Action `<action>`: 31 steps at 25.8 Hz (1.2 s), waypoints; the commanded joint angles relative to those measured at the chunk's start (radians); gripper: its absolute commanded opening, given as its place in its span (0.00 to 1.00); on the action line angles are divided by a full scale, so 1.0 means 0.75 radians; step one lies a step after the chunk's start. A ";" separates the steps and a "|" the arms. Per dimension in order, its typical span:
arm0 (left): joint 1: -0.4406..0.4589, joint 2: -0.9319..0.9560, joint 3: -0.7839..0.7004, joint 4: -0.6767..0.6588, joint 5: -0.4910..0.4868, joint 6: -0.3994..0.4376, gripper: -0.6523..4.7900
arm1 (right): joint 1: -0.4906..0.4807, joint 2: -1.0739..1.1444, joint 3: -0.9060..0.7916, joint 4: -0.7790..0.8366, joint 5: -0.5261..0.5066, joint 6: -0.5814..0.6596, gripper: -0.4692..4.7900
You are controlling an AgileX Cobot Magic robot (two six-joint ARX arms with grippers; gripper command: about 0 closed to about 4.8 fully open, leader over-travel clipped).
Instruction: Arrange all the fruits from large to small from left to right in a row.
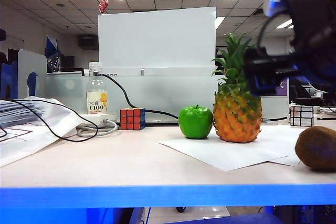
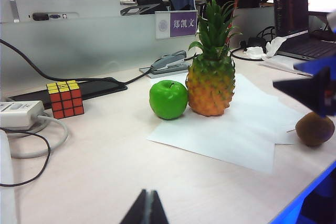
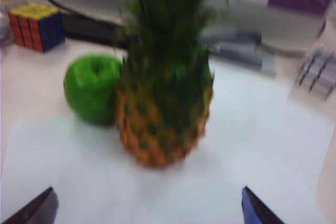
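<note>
At the far left of the table, a clear bottle (image 1: 96, 94) is stood upright behind a power strip (image 1: 97, 119). A Rubik's cube (image 1: 132, 118) is placed to its right. The green apple (image 1: 195, 121) is set just beside the pineapple (image 1: 237, 103), on the apple's right, both on a white paper sheet (image 1: 231, 150). The kiwi (image 1: 316, 148) is located well apart, at the right table edge. The left gripper (image 2: 146, 209) is seen well above the table with its fingers pressed together, holding nothing. The right gripper (image 3: 147, 205) is held above the table facing the pineapple, its fingers (image 3: 37, 209) spread wide and empty.
</note>
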 commanded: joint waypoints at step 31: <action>0.000 -0.002 0.001 0.008 -0.014 0.035 0.11 | -0.342 0.462 0.727 -0.090 -0.437 -0.204 1.00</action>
